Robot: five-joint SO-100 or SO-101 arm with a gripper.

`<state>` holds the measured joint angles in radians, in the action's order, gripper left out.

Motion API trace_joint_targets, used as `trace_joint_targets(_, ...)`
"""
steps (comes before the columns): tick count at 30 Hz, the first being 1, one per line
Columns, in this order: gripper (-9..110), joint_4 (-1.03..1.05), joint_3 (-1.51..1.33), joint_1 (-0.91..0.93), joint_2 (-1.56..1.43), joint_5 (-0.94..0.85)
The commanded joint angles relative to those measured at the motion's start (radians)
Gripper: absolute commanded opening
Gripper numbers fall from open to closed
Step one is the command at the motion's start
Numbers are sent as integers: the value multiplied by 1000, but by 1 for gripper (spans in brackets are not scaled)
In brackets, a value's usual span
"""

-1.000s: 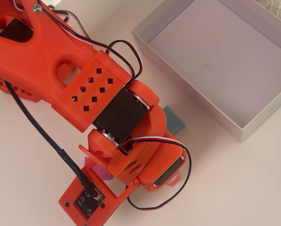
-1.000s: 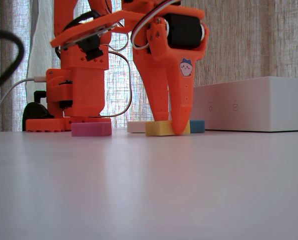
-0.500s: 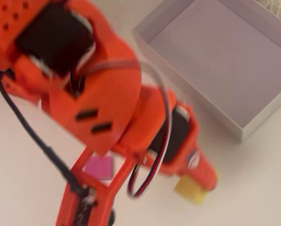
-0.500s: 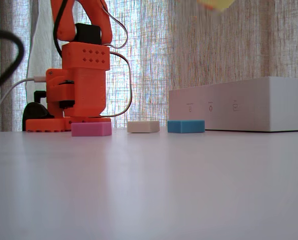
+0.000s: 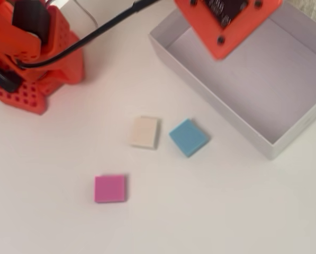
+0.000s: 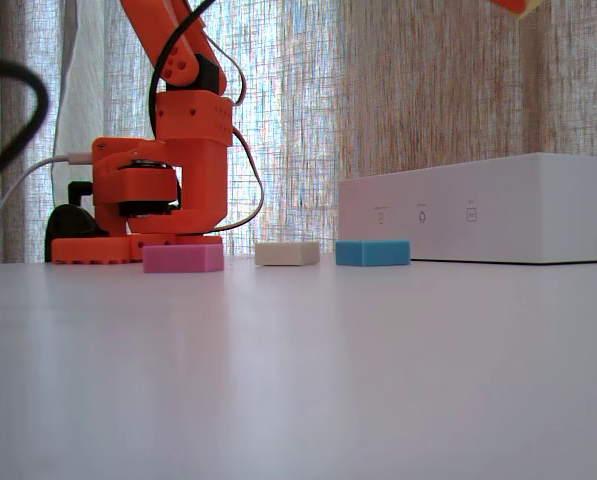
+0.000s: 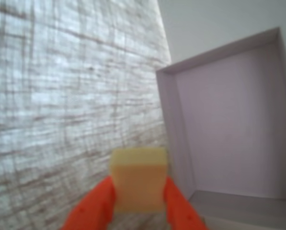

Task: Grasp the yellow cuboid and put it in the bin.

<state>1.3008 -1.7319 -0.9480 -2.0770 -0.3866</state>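
In the wrist view my gripper [image 7: 138, 186] is shut on the yellow cuboid [image 7: 138, 178], whose flat face is pinched between the two orange fingers [image 7: 98, 203]. Below and to the right lies the bin [image 7: 177, 134], white-walled with a pale lilac floor. From overhead the orange wrist block [image 5: 226, 18] hangs over the bin [image 5: 274, 90] and both cuboid and fingers are past the top edge of the picture. The fixed view shows the bin [image 6: 498, 210] as a white box at the right, and only an orange corner of the gripper [image 6: 518, 5] at the top edge above it.
Three blocks lie on the white table: cream [image 5: 145, 132], blue [image 5: 189, 137] and pink [image 5: 110, 189]. The fixed view shows them in a row, pink [image 6: 183, 258], cream [image 6: 287, 254], blue [image 6: 373, 252]. The arm's base [image 5: 30, 58] stands at the top left, with a curtain behind.
One second ago the gripper stood on the table around the yellow cuboid. It has lifted the cuboid and swung right, above the bin; the arm's base has turned.
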Motion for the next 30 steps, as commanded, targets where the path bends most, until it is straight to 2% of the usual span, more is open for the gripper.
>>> trace_joint_targets(1, -8, 18, -46, -52, -3, -12)
trace_joint_targets(14, -7, -66, -351, -38, 120, -15)
trace_joint_targets(16, 2, -74, -354, -34, 120, -15)
trace_joint_targets(20, 31, -110, -354, -31, 110, -15)
trace_joint_targets(23, 48, -187, -345, -15, 84, -18)
trace_joint_targets(30, 48, -465, -350, 74, -17, -57)
